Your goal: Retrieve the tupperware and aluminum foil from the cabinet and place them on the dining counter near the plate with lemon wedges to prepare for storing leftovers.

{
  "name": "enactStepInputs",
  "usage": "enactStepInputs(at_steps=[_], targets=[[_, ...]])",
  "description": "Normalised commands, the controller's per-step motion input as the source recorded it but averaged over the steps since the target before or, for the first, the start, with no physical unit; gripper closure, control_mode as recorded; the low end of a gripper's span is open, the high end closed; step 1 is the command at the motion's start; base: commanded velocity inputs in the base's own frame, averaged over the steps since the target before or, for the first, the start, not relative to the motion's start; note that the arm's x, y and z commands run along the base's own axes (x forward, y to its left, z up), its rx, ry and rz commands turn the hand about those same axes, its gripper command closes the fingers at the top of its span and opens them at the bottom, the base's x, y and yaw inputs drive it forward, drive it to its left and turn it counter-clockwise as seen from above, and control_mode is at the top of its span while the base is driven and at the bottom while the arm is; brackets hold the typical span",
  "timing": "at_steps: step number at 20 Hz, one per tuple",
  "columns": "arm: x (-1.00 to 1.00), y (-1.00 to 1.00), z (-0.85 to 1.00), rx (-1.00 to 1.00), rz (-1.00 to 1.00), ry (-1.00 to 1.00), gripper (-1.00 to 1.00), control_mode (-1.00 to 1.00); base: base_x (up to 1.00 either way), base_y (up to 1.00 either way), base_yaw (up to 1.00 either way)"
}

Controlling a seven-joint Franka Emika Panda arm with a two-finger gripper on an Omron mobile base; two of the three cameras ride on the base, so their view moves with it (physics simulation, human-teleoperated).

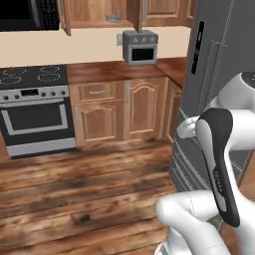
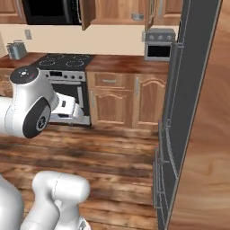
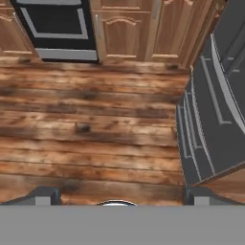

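A: What is the claw (image 3: 122, 196) doing?

B: Its 2 dark tips stand wide apart with nothing between them. It points down at the brown plank floor (image 3: 91, 124).

A: Where is the thing we want?

B: Far ahead of the claw and high above it, in the light-brown wooden wall cabinet (image 1: 97, 12) with its tall door (image 1: 64, 17) swung out. On the shelf sits a small grey shape (image 1: 113, 18). I think that is the see-through plastic tupperware box, but it is too tiny to be sure.

A: And the foil box?

B: I can't tell from here.

A: What could go wrong?

B: The big dark grey fridge (image 1: 214, 60) stands close beside the claw, so a wide swing up could bump it. The open door sticks out too, and the arm could hit it on the way in.

A: Anything else?

B: The box looks small and smooth. A bad grab could push it deeper onto the shelf, or it could slip and drop onto the grey toaster oven (image 1: 140, 46) below.
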Motion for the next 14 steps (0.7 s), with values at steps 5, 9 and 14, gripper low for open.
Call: enactStepInputs(at_steps=[5,9,14], targets=[[0.00,0.00,0.00,0.00,0.00,0.00,-1.00,1.00,1.00,-0.20,0.00],[0.00,0.00,0.00,0.00,0.00,0.00,-1.00,1.00,1.00,-0.08,0.00],[0.00,0.00,0.00,0.00,0.00,0.00,-1.00,1.00,1.00,-0.09,0.00]])
